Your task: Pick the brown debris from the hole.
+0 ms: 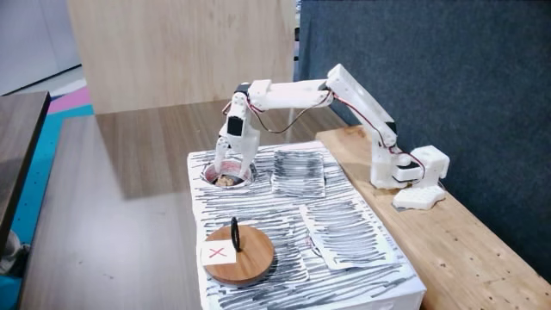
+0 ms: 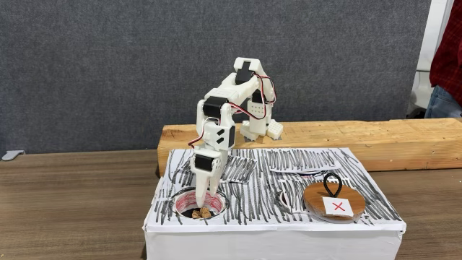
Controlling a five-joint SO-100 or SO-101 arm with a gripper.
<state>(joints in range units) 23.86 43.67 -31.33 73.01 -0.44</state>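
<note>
Small tan-brown debris (image 1: 228,181) (image 2: 205,212) lies in the round, red-rimmed hole (image 1: 211,175) (image 2: 180,204) in the top of a white box with black stripes. In both fixed views the white arm bends down over the hole. My gripper (image 1: 229,172) (image 2: 200,204) points almost straight down with its fingertips inside the hole, right at the debris. The hole's rim and the fingers hide the tips, so I cannot make out whether they are apart or closed on a lump.
A round wooden disc (image 1: 245,257) (image 2: 333,202) with a red X label and a black loop handle lies on the striped box (image 1: 344,232) (image 2: 260,217). The arm's base stands on a wooden beam (image 1: 465,232) (image 2: 375,137). A person (image 2: 444,65) stands at the right edge.
</note>
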